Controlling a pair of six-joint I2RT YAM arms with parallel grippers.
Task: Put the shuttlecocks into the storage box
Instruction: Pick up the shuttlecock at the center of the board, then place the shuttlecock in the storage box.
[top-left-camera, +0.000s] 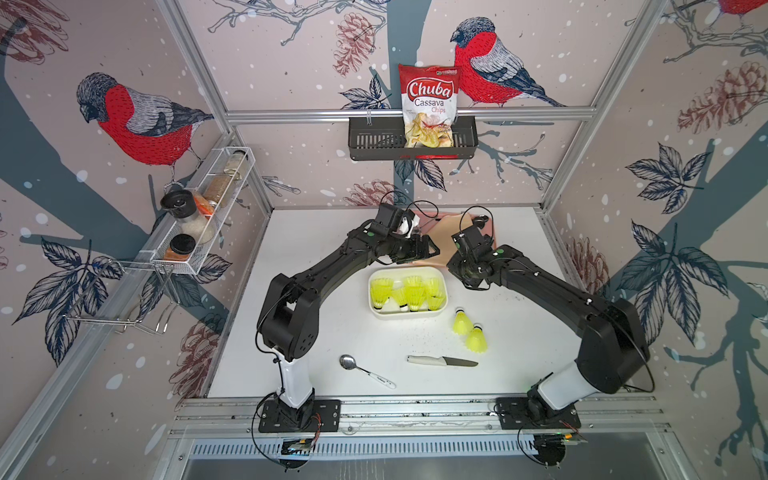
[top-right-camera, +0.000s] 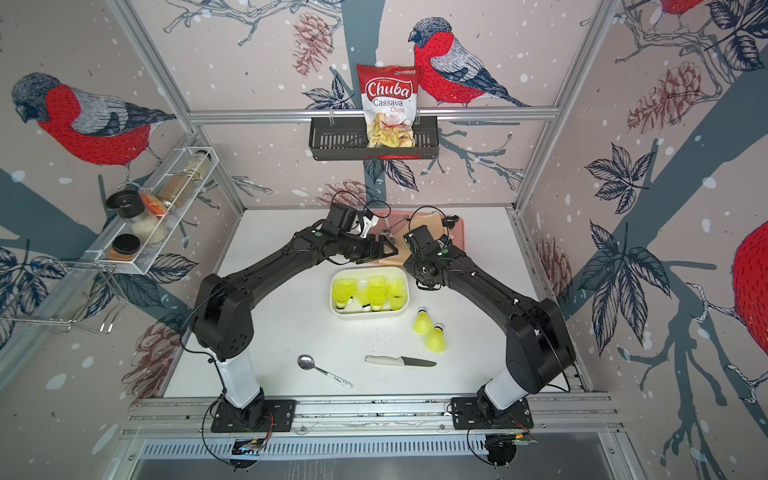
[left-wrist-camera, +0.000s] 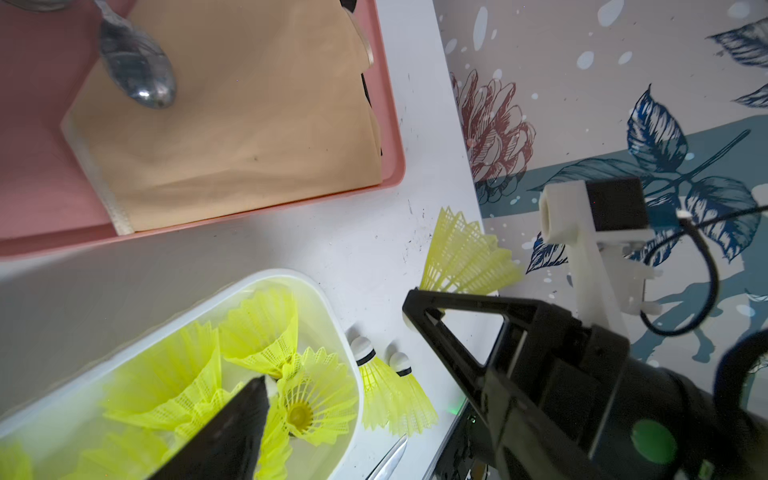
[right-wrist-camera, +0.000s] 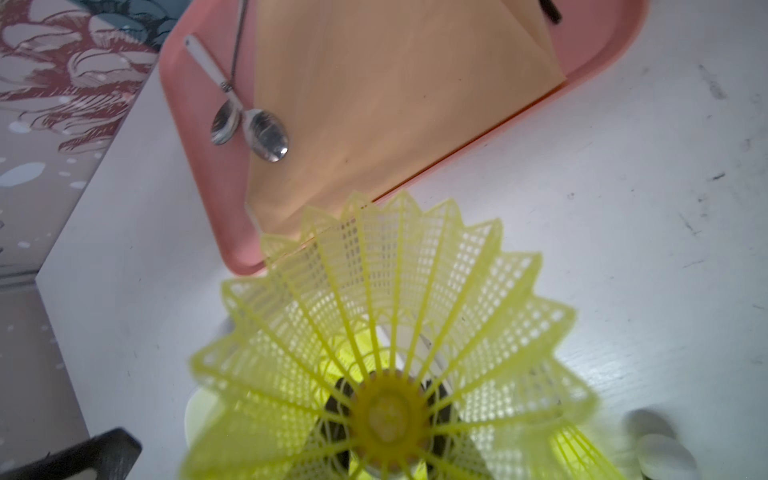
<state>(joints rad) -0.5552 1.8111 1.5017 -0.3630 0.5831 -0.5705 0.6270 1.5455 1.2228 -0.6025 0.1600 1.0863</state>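
Note:
The white storage box (top-left-camera: 441, 310) sits mid-table with several neon yellow-green shuttlecocks (top-left-camera: 413, 293) inside; the left wrist view shows its rim (left-wrist-camera: 328, 307). Two more shuttlecocks (top-left-camera: 461, 322) (top-left-camera: 477, 340) lie on the table just right of the box, also seen in the left wrist view (left-wrist-camera: 374, 378). My left gripper (top-left-camera: 432, 250) hovers open over the box's far edge, one finger (left-wrist-camera: 237, 428) above the contents. My right gripper (right-wrist-camera: 386, 419) is shut on the base of a shuttlecock (right-wrist-camera: 374, 291), whose skirt flares toward the camera, beside the box's far right corner (left-wrist-camera: 465, 249).
A pink tray (left-wrist-camera: 41, 166) with a beige cloth (left-wrist-camera: 249, 124) and spoons (right-wrist-camera: 266, 133) lies behind the box. A knife (top-left-camera: 440, 361) and a spoon (top-left-camera: 365, 372) lie near the front edge. The two grippers are close together.

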